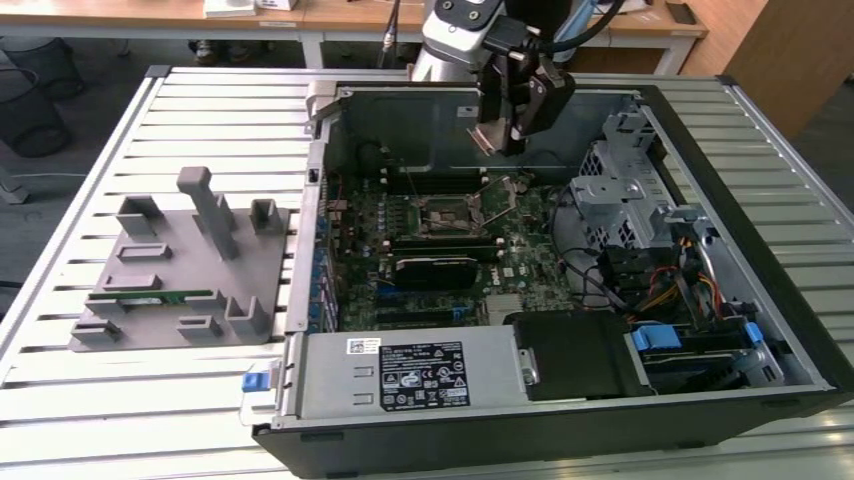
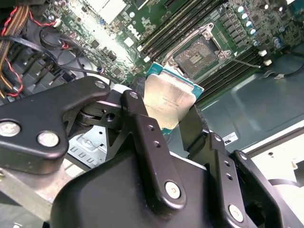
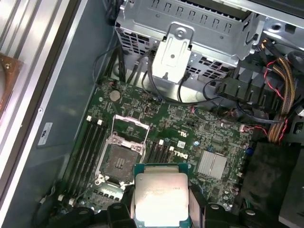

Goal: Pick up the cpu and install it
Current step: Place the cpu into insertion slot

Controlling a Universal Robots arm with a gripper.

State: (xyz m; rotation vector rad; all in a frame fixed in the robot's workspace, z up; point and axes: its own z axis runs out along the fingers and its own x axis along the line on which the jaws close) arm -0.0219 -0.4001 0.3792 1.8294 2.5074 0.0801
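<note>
The cpu (image 2: 168,102) is a flat square chip with a silvery top and a thin pale edge, and my gripper (image 2: 166,113) is shut on it. Black fingers (image 2: 142,124) press on two opposite edges. In the exterior view the gripper (image 1: 507,138) hangs with the cpu (image 1: 490,136) above the rear part of the open computer case (image 1: 561,440). The open cpu socket (image 1: 447,212) lies on the green motherboard just below and ahead of it. In the first wrist view the cpu (image 3: 160,194) is beside the socket (image 3: 118,161), whose metal frame is raised; the gripper (image 3: 161,211) holds it clear of the board.
A grey fixture tray (image 1: 187,270) with a green memory stick (image 1: 154,297) sits on the slatted table (image 1: 80,410) at the exterior view's left. Inside the case are a metal drive cage (image 1: 627,190), bundled cables (image 1: 667,290) and a power supply (image 1: 400,372).
</note>
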